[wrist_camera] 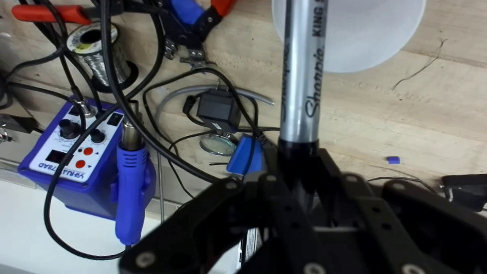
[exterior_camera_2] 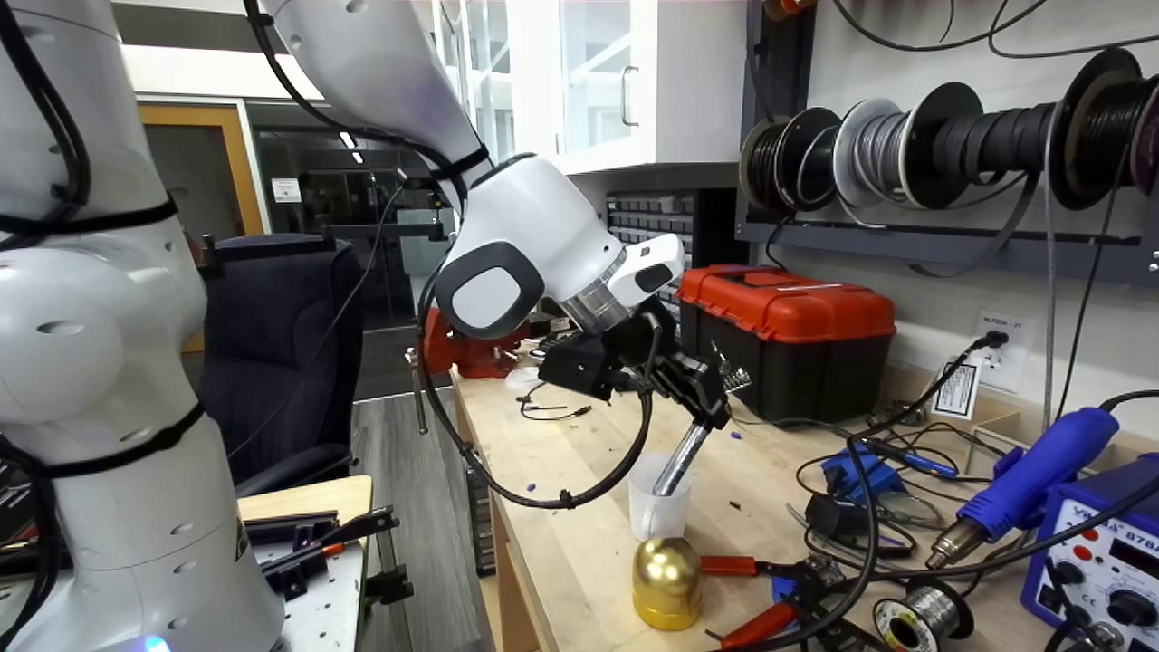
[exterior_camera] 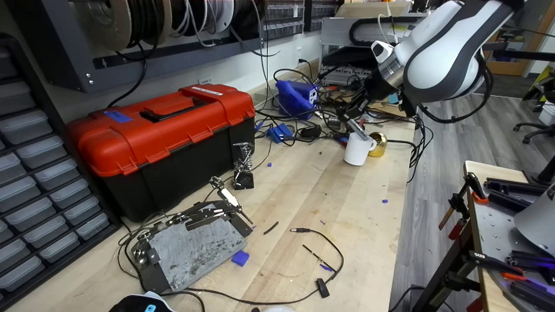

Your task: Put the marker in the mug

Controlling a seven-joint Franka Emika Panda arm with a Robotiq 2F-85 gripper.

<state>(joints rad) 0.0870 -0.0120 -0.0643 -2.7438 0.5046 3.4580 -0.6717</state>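
Note:
The marker [wrist_camera: 302,87] is a thick silver Sharpie with a black end. My gripper [wrist_camera: 300,161] is shut on that black end; the gripper also shows in both exterior views [exterior_camera: 343,113] [exterior_camera_2: 711,415]. The marker [exterior_camera_2: 684,457] [exterior_camera: 355,128] slants down from the fingertips, and its lower end enters the mouth of the white mug [exterior_camera_2: 654,516]. The mug [exterior_camera: 356,152] stands upright on the bench, with its handle toward the gold object. In the wrist view, the mug [wrist_camera: 369,42] is partly out of frame behind the marker. The marker's tip is hidden inside the mug.
A gold rounded object [exterior_camera_2: 667,584] stands beside the mug. Red-handled pliers [exterior_camera_2: 756,625], a solder spool [exterior_camera_2: 922,616], tangled cables and a blue soldering station [wrist_camera: 76,152] lie close by. A red toolbox [exterior_camera: 169,134] stands against the wall. The bench edge [exterior_camera: 401,208] is near the mug.

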